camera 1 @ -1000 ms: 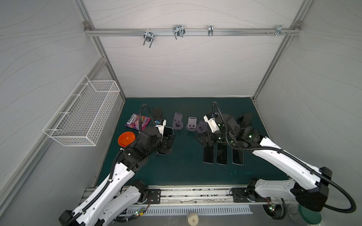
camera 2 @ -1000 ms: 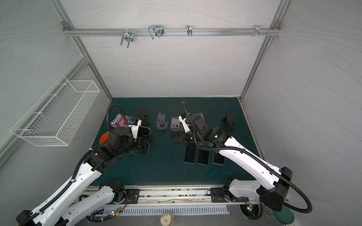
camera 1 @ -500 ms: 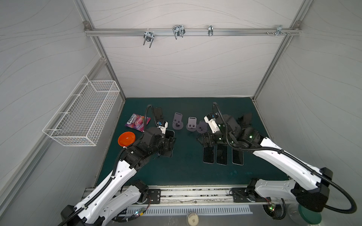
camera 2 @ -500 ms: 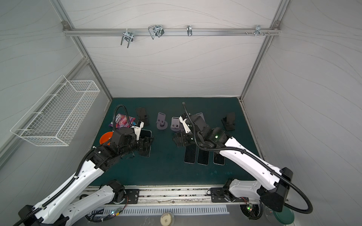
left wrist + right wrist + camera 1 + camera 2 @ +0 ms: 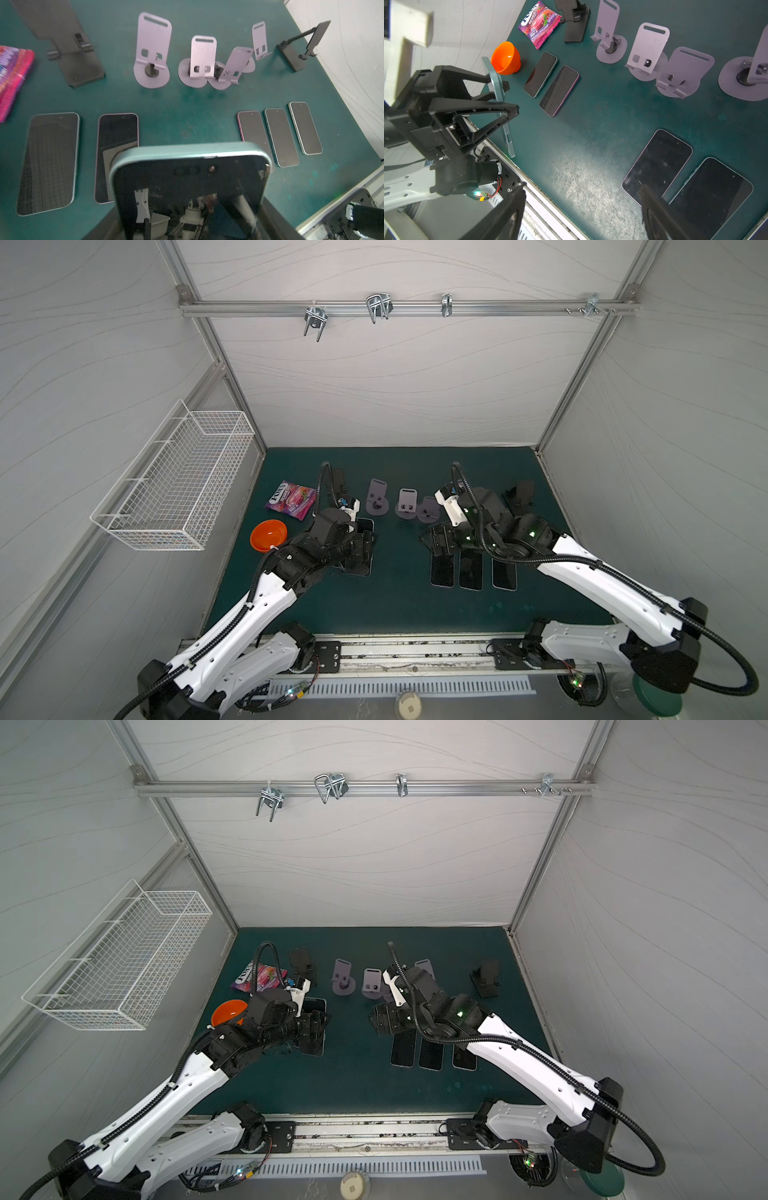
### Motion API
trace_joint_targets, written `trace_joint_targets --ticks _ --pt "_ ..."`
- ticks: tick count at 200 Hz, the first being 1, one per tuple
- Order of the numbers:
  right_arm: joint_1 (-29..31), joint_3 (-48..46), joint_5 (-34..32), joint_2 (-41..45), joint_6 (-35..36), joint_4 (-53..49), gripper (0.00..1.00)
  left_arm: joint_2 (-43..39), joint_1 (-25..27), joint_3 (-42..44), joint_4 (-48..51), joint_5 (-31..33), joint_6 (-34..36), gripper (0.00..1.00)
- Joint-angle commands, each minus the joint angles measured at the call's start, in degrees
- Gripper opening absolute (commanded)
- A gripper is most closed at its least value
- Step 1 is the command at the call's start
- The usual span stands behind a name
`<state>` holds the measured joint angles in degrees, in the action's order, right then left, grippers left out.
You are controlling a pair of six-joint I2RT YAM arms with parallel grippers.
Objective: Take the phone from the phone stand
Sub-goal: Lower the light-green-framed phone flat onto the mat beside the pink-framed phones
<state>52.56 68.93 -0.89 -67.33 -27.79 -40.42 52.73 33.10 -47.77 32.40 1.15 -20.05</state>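
Left gripper clamps teal-edged phone across its width; phone off stands, hanging over mat beside two flat phones, long axis crossing fingers. Right gripper agape, empty, farther off.

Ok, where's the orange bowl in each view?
In a top view: bowl at the mat's left edge, near the candy bag.
In a top view: bowl at the same spot, partly behind the left arm.
Left wrist: not in it.
Right wrist: bowl beside the candy bag.
Shared landmark: the candy bag, in all four views.
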Motion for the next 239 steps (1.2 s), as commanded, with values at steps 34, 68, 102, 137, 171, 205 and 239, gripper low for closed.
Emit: trace_joint_targets --ticks 34,68,102,137,171,205,239 --pt "0.36 -1.19 -2.03 1.28 -3.15 0.17 0.87 4.49 0.51 1.03 -6.33 -3.56 -2.9 0.64" --pt "0.38 -0.71 -2.46 0.8 -2.99 -0.1 0.87 8.19 1.15 1.91 -8.96 -5.45 -4.27 0.64" --pt "0.41 -0.74 -2.59 0.36 -2.8 -0.1 0.87 12.24 1.53 1.55 -10.22 -6.08 -4.51 0.64" --pt "0.36 -0.37 -2.14 -0.08 -2.36 -0.18 0.87 16.11 1.79 0.25 -9.59 -6.71 -5.08 0.64" --pt "0.37 -1.41 -2.17 0.01 -2.38 -0.01 0.87 19.47 2.06 -1.44 -8.31 -7.17 -5.45 0.64" --pt "0.36 -1.47 -2.19 -0.17 -2.38 0.0 0.87 21.55 2.3 -1.71 -9.46 -7.98 -5.58 0.64" --pt "0.36 -0.27 -2.58 -0.7 -2.05 -0.53 0.87 23.78 2.32 -2.39 -9.73 -8.3 -5.88 0.64"
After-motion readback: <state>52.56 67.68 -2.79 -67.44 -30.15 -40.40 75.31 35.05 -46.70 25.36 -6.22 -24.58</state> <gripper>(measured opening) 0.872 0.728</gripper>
